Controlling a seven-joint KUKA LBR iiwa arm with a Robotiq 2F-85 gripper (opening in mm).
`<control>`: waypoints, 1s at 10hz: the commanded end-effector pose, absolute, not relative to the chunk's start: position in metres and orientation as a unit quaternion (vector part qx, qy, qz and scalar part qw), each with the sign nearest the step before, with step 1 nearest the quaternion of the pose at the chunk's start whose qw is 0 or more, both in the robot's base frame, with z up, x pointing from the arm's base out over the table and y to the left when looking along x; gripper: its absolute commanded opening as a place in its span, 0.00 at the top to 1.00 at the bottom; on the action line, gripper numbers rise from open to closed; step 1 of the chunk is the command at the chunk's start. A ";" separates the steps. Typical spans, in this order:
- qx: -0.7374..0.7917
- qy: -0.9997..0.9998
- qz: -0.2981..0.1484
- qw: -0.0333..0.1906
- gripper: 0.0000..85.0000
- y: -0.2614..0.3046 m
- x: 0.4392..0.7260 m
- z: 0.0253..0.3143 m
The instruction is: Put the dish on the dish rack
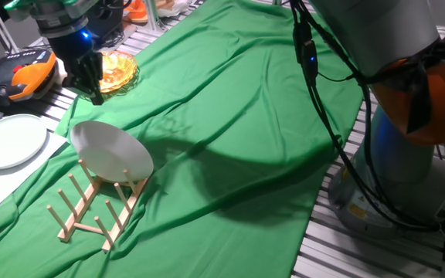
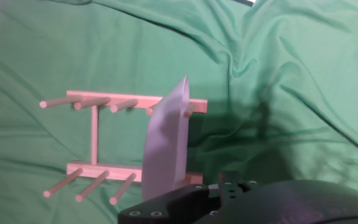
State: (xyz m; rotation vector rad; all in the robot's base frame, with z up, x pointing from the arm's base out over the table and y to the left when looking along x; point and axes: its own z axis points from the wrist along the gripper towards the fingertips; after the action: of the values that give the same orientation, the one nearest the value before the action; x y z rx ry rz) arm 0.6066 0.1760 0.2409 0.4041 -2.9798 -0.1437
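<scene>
The white dish point(image 1: 113, 153) stands tilted on edge between the pegs at the far end of the light-wood dish rack point(image 1: 91, 212) on the green cloth. The hand view looks down on it: the dish point(image 2: 166, 143) shows edge-on across the rack's point(image 2: 95, 134) two rails. My gripper point(image 1: 93, 91) hangs above and behind the dish, apart from it, its black fingers slightly parted and holding nothing. In the hand view only the hand's black housing point(image 2: 229, 202) shows along the bottom edge.
A paler plate point(image 1: 10, 140) lies on a white sheet left of the rack. An orange-yellow glass dish point(image 1: 118, 69) sits just behind my gripper. An orange-and-black device point(image 1: 25, 77) lies at far left. The arm's base point(image 1: 408, 154) and cables point(image 1: 323, 100) fill the right side.
</scene>
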 end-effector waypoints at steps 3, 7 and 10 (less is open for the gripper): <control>0.133 -0.988 -0.034 0.069 1.00 0.180 0.607 0.252; 0.143 -0.988 -0.026 0.061 1.00 0.180 0.608 0.251; 0.102 -0.993 -0.018 0.060 1.00 0.180 0.608 0.251</control>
State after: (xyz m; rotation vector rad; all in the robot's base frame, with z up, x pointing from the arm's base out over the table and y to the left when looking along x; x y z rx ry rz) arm 0.6078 0.1802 0.2516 0.3053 -3.0042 -0.0562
